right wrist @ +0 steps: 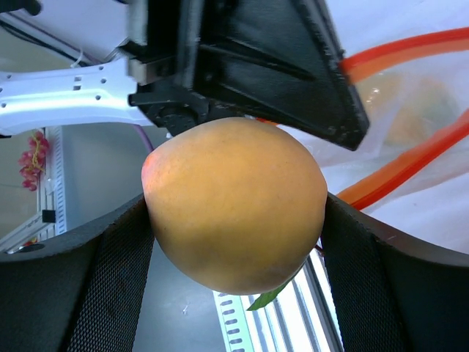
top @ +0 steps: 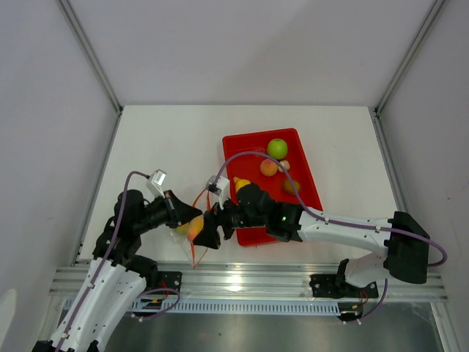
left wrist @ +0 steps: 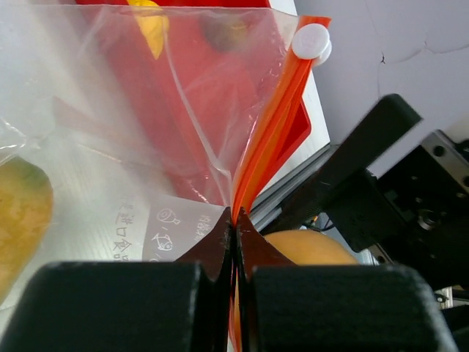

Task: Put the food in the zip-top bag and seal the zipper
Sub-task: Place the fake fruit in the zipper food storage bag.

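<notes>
While the left pincer (left wrist: 234,229) is clamping shut on the zipper (left wrist: 271,139) of the zip-top bag (left wrist: 110,125), the right pincer (right wrist: 234,242) is gripping a toy peach (right wrist: 234,198) firmly between both fingers.

- Top view: both pincers are meeting at lower centre-left of the frame, with the bag hanging between them, just left of the red tray (top: 242,143) on the white surface (top: 168,147).
- Left wrist view: the white slider (left wrist: 311,40) is sitting at upper right. A yellow-green mango (left wrist: 22,213) is showing through the plastic at far left, apparently already inside.
- Green apple (top: 277,149), yellow pear-like piece (top: 240,183) and small pieces are waiting on the tray.

Step in hand, as judged: loading, early to midway. The peach is hovering at the mouth, not yet inside.

Next move is calling for lining the peach up with the gap between the two strips, pushing past them, then releasing. The left grip is needing to hold the mouth steady.
</notes>
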